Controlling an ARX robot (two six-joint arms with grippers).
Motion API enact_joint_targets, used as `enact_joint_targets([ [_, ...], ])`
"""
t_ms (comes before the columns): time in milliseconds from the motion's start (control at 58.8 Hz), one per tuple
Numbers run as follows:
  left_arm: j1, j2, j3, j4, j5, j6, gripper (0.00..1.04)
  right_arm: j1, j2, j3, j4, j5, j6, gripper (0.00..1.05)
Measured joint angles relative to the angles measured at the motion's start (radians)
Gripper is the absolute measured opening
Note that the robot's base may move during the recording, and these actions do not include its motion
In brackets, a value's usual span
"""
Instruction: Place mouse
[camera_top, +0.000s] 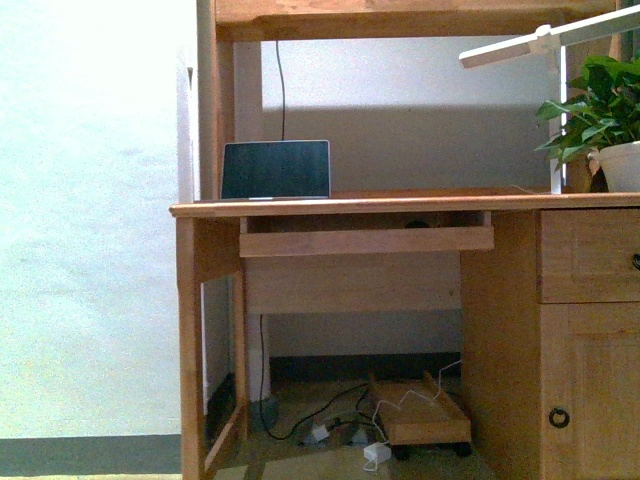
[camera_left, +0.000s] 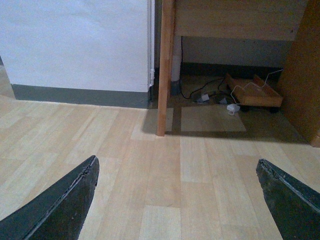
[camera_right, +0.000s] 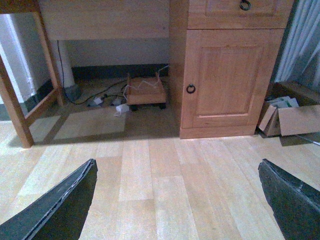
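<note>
I cannot make out the mouse for certain. A small dark shape (camera_top: 418, 224) lies in the gap between the desk top (camera_top: 400, 204) and the pulled-out keyboard tray (camera_top: 366, 241); it is too small to identify. My left gripper (camera_left: 177, 200) is open and empty, low over the wooden floor in front of the desk's left leg (camera_left: 163, 70). My right gripper (camera_right: 177, 200) is open and empty over the floor in front of the desk's cabinet door (camera_right: 227, 75). Neither arm shows in the front view.
An open laptop (camera_top: 275, 170) stands on the desk at the left. A potted plant (camera_top: 605, 125) and a white lamp arm (camera_top: 530, 42) are at the right. A wheeled wooden stand (camera_top: 420, 415) and cables lie under the desk. Cardboard boxes (camera_right: 290, 117) sit right of the cabinet.
</note>
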Motion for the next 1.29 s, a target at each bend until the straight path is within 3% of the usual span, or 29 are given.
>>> enact_joint_targets([
  [1292, 0.000, 0.000, 0.000, 0.000, 0.000, 0.000, 0.97, 0.000, 0.000, 0.000, 0.000, 0.000, 0.000, 0.97],
])
